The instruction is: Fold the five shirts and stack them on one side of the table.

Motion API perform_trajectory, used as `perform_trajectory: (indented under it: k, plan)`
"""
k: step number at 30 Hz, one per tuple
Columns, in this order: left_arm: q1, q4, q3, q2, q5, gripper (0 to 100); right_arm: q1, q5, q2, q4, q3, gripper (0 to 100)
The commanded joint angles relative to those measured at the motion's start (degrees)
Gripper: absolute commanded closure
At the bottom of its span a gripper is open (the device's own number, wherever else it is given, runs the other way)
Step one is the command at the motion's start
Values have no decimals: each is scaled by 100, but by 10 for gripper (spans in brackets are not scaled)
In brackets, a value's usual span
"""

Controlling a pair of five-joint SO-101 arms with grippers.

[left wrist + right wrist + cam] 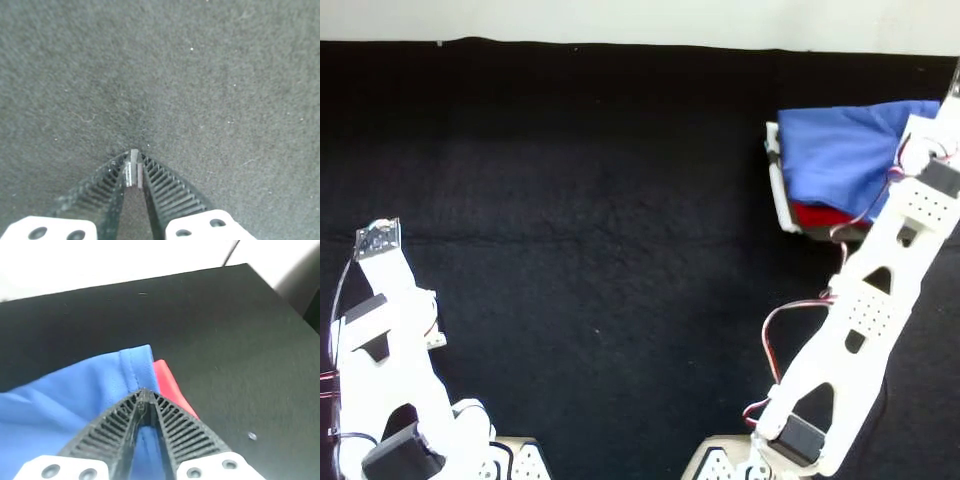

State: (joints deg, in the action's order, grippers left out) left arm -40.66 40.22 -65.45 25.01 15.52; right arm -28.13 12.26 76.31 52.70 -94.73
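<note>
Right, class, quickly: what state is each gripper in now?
Left gripper: shut, empty, over the black table.
Right gripper: shut at the blue shirt edge; pinching it or not cannot be told.

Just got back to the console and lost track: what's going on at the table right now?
The right gripper, jaws shut, is over the edge of the blue shirt that tops a folded stack on the right side of the table. A red shirt and a white layer show beneath it. Whether the gripper pinches cloth is unclear. The left gripper, also shut, is just above bare table on the left.
</note>
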Motion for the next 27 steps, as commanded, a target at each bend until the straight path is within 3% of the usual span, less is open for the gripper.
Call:
perform_trajectory:
  k: [1,9,16,27]
  plan:
    - [-13,-88,-13,-31,-35,990,-233,-62,48,-215,-620,988]
    - [-13,-88,-13,-31,-35,990,-259,-158,-409,-92,-637,988]
    - [-13,-88,-13,-31,-35,990,-101,-1556,-1912,1138,-629,988]
    - [-13,-88,-13,-31,-35,990,154,-492,-2598,3767,-620,991]
